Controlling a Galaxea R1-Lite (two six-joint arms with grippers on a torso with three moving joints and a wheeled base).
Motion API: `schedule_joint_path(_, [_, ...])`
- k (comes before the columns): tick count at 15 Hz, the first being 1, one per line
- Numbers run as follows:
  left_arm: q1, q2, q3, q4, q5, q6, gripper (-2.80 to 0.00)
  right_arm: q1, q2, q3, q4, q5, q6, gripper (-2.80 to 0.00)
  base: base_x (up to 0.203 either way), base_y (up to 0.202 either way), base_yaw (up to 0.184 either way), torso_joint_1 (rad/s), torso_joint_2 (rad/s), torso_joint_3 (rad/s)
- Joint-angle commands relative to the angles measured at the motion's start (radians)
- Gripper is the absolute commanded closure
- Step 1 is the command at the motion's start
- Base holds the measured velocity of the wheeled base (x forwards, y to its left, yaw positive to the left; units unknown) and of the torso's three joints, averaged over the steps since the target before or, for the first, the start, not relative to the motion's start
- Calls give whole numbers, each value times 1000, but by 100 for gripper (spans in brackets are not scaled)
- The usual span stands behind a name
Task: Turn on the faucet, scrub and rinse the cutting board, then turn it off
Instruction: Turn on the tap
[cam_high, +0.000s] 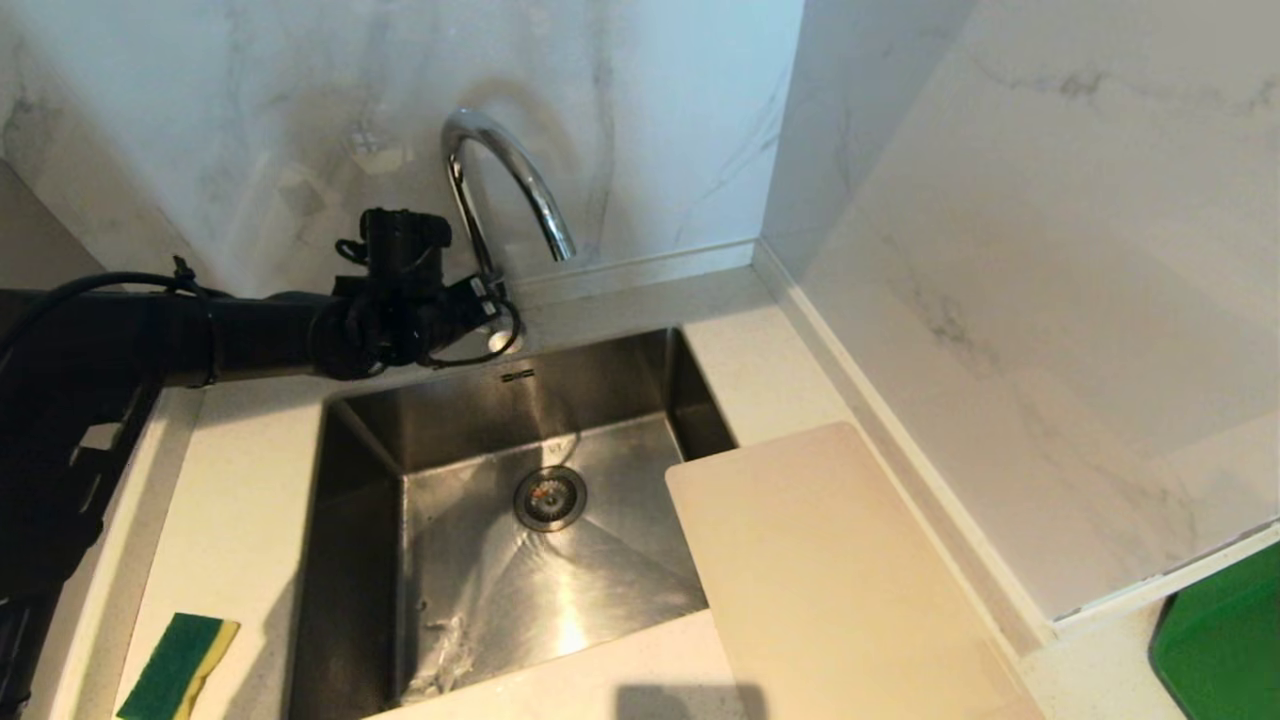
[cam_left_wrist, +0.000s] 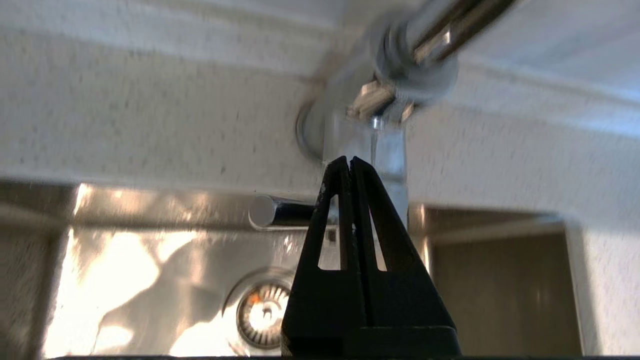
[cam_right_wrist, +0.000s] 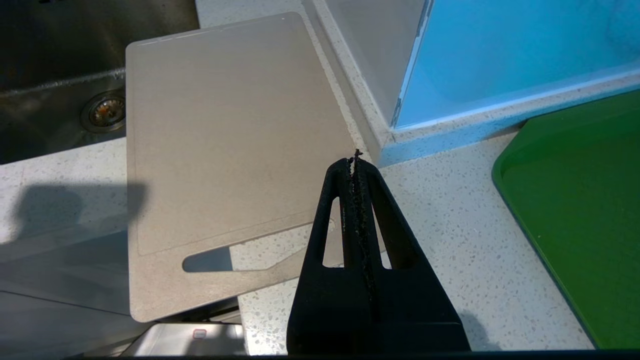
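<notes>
The chrome faucet (cam_high: 505, 165) arches over the steel sink at the back wall. My left gripper (cam_high: 487, 303) is shut and empty, with its tips at the faucet's base (cam_left_wrist: 395, 80). The small lever (cam_left_wrist: 280, 212) sticks out just beside the fingers; whether they touch it I cannot tell. I see no stream under the spout. The cream cutting board (cam_high: 830, 570) lies flat on the counter to the right of the sink, one corner over the basin. My right gripper (cam_right_wrist: 355, 161) is shut and empty above the counter by the board's (cam_right_wrist: 225, 150) slot-handle end.
The sink basin (cam_high: 450, 440) has a round drain (cam_high: 549, 497) in the middle. A green-and-yellow sponge (cam_high: 180, 665) lies on the counter left of the sink. A green tray (cam_high: 1220, 640) sits at the far right, and a marble wall runs close along the board's right side.
</notes>
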Motion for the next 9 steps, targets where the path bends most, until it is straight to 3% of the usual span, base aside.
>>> schedule_joint_path(1, [1, 3, 14, 29, 8, -15, 0, 0, 0, 0, 1, 0, 1, 0, 0, 0, 0, 0, 0, 0])
schedule_joint_path(4, [1, -2, 17, 101, 6, -70, 0, 0, 0, 0, 1, 0, 1, 0, 0, 0, 0, 0, 0, 0])
schedule_joint_path(9, [-2, -13, 64, 119, 5, -91, 0, 0, 0, 0, 0, 0, 0, 0, 0, 0, 0, 0, 0, 0])
